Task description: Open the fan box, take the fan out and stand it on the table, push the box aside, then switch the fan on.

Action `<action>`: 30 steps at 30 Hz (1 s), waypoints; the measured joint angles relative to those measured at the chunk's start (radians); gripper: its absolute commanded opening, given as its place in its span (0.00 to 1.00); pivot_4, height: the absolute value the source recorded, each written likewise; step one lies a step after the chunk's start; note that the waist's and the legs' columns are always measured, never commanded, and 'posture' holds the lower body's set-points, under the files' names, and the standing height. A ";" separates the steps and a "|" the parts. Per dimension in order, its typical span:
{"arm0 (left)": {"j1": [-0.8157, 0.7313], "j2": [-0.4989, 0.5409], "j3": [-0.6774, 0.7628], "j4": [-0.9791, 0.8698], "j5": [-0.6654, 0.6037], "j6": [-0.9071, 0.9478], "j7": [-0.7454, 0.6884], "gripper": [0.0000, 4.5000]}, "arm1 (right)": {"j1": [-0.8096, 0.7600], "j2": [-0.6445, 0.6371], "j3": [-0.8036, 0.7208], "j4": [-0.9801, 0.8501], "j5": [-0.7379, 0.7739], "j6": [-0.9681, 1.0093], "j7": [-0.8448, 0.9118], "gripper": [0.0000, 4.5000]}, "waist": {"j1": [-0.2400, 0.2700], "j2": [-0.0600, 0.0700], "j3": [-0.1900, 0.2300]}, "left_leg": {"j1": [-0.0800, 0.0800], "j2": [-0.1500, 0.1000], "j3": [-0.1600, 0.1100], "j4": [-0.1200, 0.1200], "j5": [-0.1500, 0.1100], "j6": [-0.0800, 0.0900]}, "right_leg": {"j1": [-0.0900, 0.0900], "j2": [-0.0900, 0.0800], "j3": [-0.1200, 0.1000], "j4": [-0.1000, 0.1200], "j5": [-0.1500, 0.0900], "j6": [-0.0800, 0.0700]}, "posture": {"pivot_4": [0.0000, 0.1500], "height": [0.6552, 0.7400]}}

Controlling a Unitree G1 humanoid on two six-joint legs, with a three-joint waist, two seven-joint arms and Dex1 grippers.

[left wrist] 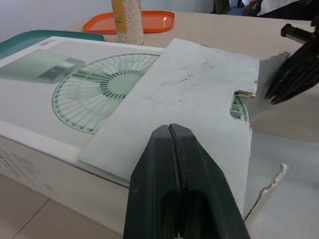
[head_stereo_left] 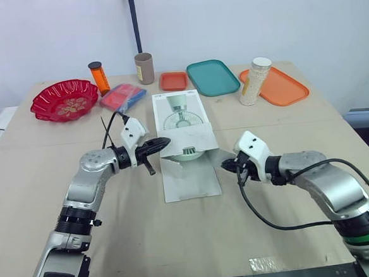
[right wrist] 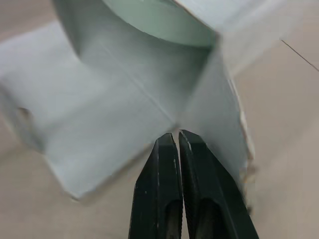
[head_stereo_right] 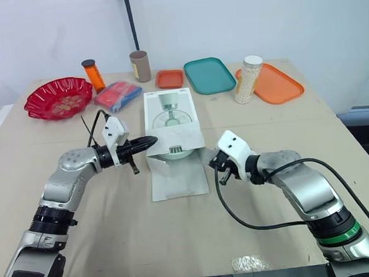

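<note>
Both grippers sit at the near, opened end of the box. The left gripper (head_stereo_left: 164,141) has its fingers (left wrist: 172,164) clenched together with nothing between them, its tip at the left corner of the opening, over the top flap (left wrist: 194,94). That flap is folded back onto the box lid. The right gripper (head_stereo_left: 225,165) is clenched too and grasps nothing, its tip at the crease of the right side flap (right wrist: 219,94).

A long flap (head_stereo_left: 188,179) lies flat on the table (head_stereo_left: 146,230), pointing at the robot. The box (head_stereo_left: 179,110) is white and lies flat mid-table, with a pale green fan printed on its lid. The fan (head_stereo_left: 187,152) is inside, its green ribbed rim showing in the open end.

Farther back, from left, come a red bowl (head_stereo_left: 65,100), an orange bottle, a blue and red packet (head_stereo_left: 123,96), a brown cup (head_stereo_left: 144,68), a small orange tray (head_stereo_left: 173,81) and a teal tray (head_stereo_left: 212,77). A jar (head_stereo_left: 254,80) of pale grains stands at the left rim of the big orange tray (head_stereo_left: 285,88); whether on it is unclear.
</note>
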 measured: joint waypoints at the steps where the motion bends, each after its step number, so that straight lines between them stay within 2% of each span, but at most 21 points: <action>1: 0.000 -0.001 0.000 0.000 0.000 0.000 0.000 0.00 | -0.003 0.004 0.000 0.013 -0.005 -0.007 -0.004 0.03 | 0.000 0.000 0.000 | 0.000 0.000 0.000 0.000 0.000 0.000 | 0.000 0.000 0.000 0.000 0.000 0.000 | 1.00 1.00; 6: 0.000 -0.002 0.000 0.000 0.001 -0.001 0.002 0.00 | -0.069 0.065 -0.001 0.126 -0.075 -0.065 -0.070 0.03 | 0.000 0.000 0.000 | 0.000 0.000 0.000 0.000 0.000 0.000 | 0.000 0.000 0.000 0.000 0.000 0.000 | 1.00 1.00; 12: 0.000 -0.002 0.000 0.000 0.008 -0.003 0.002 0.00 | -0.102 0.156 -0.008 0.140 -0.070 -0.070 -0.090 0.03 | -0.001 0.000 0.000 | 0.000 0.000 0.000 0.000 0.000 0.000 | 0.000 0.000 0.000 0.000 0.000 0.000 | 1.00 1.00; 21: 0.000 -0.002 0.000 0.000 0.013 -0.007 0.003 0.00 | -0.082 0.153 -0.014 0.120 -0.064 -0.068 -0.067 0.03 | -0.001 0.000 0.000 | 0.000 0.000 0.000 0.000 0.000 0.000 | 0.000 0.000 0.000 0.000 0.000 0.000 | 1.00 1.00; 30: 0.000 -0.002 0.001 0.001 0.017 -0.010 0.000 0.00 | 0.011 0.013 -0.072 -0.006 0.018 -0.047 0.088 0.03 | -0.004 0.000 0.000 | 0.000 0.000 0.000 0.000 0.000 0.000 | 0.000 0.001 0.000 0.000 0.000 0.000 | 1.00 1.00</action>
